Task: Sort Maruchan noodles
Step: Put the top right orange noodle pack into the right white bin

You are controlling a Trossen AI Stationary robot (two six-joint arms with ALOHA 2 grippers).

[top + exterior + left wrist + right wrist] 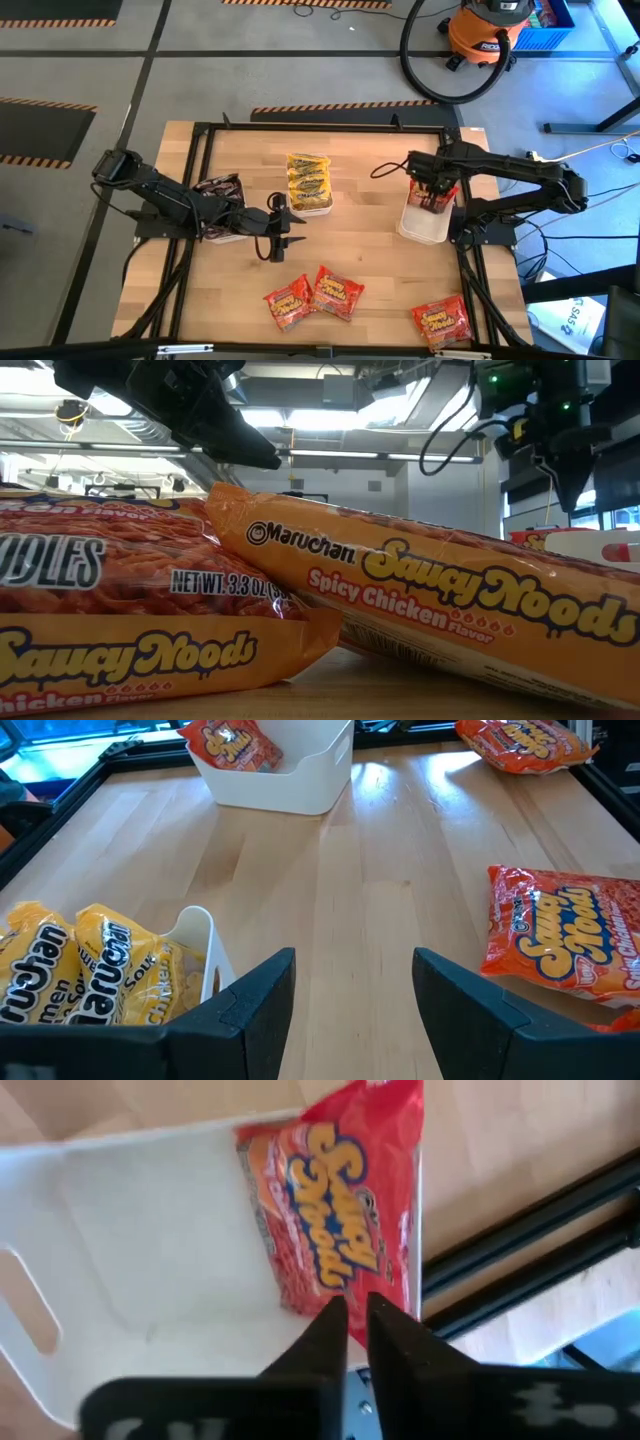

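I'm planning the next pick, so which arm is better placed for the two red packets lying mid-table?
Left: its open gripper hovers a little behind the red packets, while the right gripper is busy over the white tray.

Three trays span the table — left, middle, right — with loose packets in front.

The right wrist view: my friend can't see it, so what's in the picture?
A red-orange Saucy Noods packet leans inside a white plastic tray. The right hand hangs just above it, fingers nearly together. Wooden table shows beyond.
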